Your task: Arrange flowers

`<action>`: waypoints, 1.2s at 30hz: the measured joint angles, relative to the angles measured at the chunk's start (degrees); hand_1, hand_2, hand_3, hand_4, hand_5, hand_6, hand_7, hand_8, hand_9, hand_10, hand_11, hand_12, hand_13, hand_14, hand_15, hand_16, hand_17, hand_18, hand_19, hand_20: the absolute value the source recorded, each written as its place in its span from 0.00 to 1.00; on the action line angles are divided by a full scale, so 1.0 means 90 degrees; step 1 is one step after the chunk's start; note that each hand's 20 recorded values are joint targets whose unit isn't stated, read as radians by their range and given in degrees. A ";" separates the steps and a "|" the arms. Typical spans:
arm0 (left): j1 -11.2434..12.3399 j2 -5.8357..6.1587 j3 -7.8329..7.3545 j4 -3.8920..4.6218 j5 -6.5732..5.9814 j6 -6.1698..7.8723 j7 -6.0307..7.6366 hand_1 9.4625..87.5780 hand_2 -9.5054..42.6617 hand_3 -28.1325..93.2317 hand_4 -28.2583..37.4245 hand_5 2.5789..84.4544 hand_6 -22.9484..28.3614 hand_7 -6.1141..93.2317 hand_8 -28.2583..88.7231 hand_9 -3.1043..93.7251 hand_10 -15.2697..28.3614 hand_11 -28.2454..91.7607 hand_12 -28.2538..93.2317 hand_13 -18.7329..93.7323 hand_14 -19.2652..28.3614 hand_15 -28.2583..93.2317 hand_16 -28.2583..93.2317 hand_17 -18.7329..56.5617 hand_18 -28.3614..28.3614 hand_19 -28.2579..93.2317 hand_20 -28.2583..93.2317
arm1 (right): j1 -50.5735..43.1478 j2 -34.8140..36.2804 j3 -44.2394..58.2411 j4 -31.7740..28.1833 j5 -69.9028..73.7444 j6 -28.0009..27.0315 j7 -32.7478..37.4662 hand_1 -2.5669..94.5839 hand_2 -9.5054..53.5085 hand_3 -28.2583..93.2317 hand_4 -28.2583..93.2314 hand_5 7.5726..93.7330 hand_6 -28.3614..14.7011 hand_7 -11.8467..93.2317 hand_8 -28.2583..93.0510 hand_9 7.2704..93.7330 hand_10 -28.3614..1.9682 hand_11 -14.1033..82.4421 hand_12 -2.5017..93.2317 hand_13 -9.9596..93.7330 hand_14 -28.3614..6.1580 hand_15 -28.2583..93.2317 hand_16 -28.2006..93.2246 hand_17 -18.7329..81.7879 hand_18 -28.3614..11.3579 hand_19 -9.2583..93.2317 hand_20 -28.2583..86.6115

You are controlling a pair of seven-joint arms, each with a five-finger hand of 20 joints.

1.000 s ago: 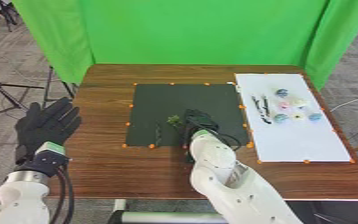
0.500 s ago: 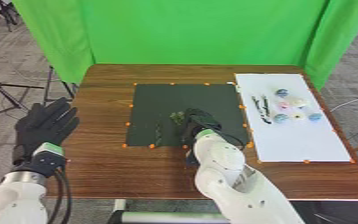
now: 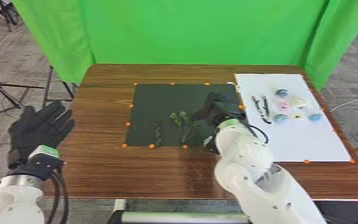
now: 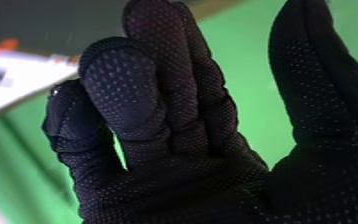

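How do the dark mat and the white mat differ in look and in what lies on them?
The dark mat is wider than it is deep and bears green sprigs; the white mat is deeper and bears small round pieces, some blue. The dark mat lies left of the white mat. Both lie flat.

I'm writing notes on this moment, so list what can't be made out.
- Head view: the part of the black mat under the right hand, hidden by that hand.
- Head view: petals of the small flowers, too small.
- Head view: leaf shapes on the green sprigs, too small.
- Right wrist view: the orange patch, blurred.
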 measured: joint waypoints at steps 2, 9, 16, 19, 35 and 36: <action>0.0033 -0.0001 -0.0001 -0.0017 -0.0031 0.0003 0.0065 0.28 0.38 0.83 0.07 0.48 0.59 0.40 0.12 0.37 0.67 0.54 0.35 0.35 0.68 0.67 0.18 0.17 0.74 0.54 0.36 | 0.0020 0.0174 0.0168 0.0011 -0.0016 0.0211 0.0013 0.38 0.00 0.78 0.08 0.65 0.42 0.31 0.17 0.71 0.23 0.40 0.27 0.79 0.43 0.75 0.48 0.61 0.00 1.00 0.52; 0.0151 -0.0008 -0.0095 -0.0088 -0.0065 0.0028 0.0211 0.27 0.38 0.83 0.07 0.48 0.59 0.40 0.12 0.37 0.68 0.53 0.35 0.35 0.68 0.67 0.18 0.17 0.74 0.54 0.36 | 0.0594 0.0849 0.0467 0.0928 0.0030 0.0194 0.0381 0.38 0.00 0.77 0.04 0.62 0.34 0.26 0.18 0.64 0.15 0.35 0.23 0.75 0.37 0.78 0.44 0.60 0.00 1.00 0.55; 0.0166 -0.0010 -0.0129 -0.0108 -0.0214 0.0013 0.0338 0.26 0.41 0.83 0.05 0.48 0.59 0.40 0.12 0.37 0.68 0.53 0.35 0.35 0.68 0.66 0.18 0.17 0.74 0.54 0.36 | 0.1162 0.1319 0.0525 0.1807 0.0359 -0.0314 0.0673 0.38 0.00 0.77 0.02 0.63 0.34 0.25 0.18 0.65 0.16 0.36 0.24 0.75 0.36 0.78 0.44 0.60 0.00 1.00 0.57; 0.0114 0.0011 -0.0075 -0.0106 -0.0289 0.0010 0.0395 0.26 0.41 0.83 0.05 0.48 0.59 0.40 0.12 0.37 0.68 0.53 0.35 0.35 0.68 0.66 0.18 0.17 0.74 0.54 0.36 | 0.1283 0.1387 0.0517 0.1975 0.0506 -0.0513 0.0727 0.38 0.00 0.77 0.01 0.63 0.34 0.24 0.18 0.65 0.17 0.36 0.24 0.75 0.37 0.79 0.44 0.60 0.01 1.00 0.57; -0.0072 0.0044 0.0038 -0.0087 -0.0278 0.0010 0.0336 0.26 0.43 0.83 0.04 0.49 0.58 0.40 0.12 0.37 0.67 0.53 0.35 0.35 0.69 0.66 0.18 0.17 0.74 0.54 0.36 | 0.1751 0.1366 -0.0037 0.2791 0.0837 -0.0670 0.0721 0.41 0.00 0.77 0.00 0.64 0.38 0.26 0.18 0.68 0.24 0.40 0.25 0.75 0.40 0.79 0.44 0.60 0.02 1.00 0.57; -0.0071 0.0044 0.0034 -0.0087 -0.0278 0.0010 0.0332 0.26 0.43 0.83 0.04 0.49 0.58 0.40 0.12 0.37 0.67 0.53 0.35 0.35 0.69 0.66 0.18 0.17 0.74 0.54 0.36 | 0.1767 0.1366 -0.0045 0.2806 0.0834 -0.0675 0.0721 0.42 0.00 0.77 0.00 0.66 0.40 0.27 0.18 0.70 0.26 0.42 0.26 0.76 0.41 0.78 0.44 0.60 0.02 1.00 0.57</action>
